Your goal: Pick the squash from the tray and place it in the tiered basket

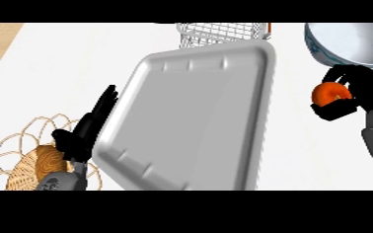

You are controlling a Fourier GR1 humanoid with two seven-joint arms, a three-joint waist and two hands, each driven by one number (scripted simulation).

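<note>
A large silver tray (197, 118) lies tilted across the middle of the view, bare inside. At the right my right hand (341, 107) is curled round an orange squash (329, 93), off the tray's right edge. Just above the tray's top edge stands a white wire basket (218, 33), partly hidden by the tray. My left hand (86, 134) rests against the tray's left edge with its fingers straight along the rim.
A wicker basket with a wooden base (40, 158) sits at the lower left under my left forearm. A big white bowl (342, 42) stands at the upper right, just above my right hand. The counter top (65, 64) is white.
</note>
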